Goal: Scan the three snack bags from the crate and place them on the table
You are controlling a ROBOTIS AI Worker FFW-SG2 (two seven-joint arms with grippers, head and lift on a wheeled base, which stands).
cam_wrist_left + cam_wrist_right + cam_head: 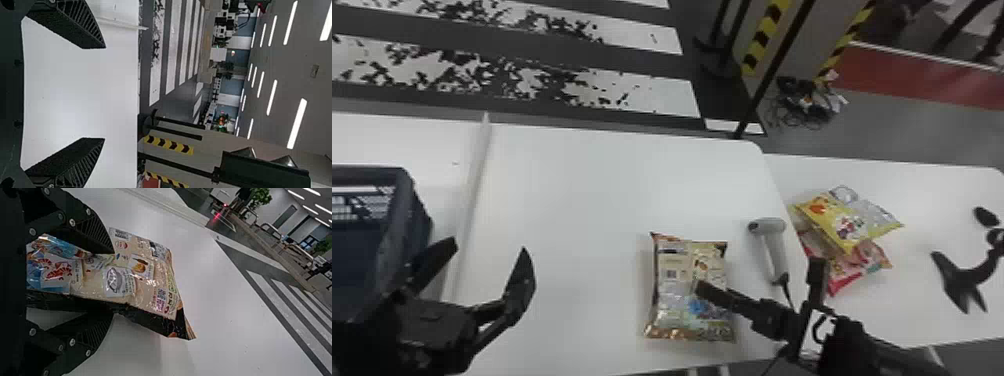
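My right gripper point(758, 274) is open at the right side of a beige snack bag point(677, 300) on the white table, one finger over the bag and the other beyond its right edge. From the right wrist, the bag point(145, 274) extends between the two fingers of the right gripper point(113, 283). A white scanner point(773, 250) lies just right of that bag. Farther right, a yellow snack bag point(852, 220) overlaps a red one point(852, 270). Near the crate point(409, 200) at the left, my left gripper point(488, 247) is held open; its wrist view has the gripper point(94, 93) with nothing between its fingers.
A raised white strip point(469, 200) runs along the table between the crate and the middle surface point(592, 200). A dark curved object point(962, 277) is at the far right. The scanner's cable trails toward the right arm.
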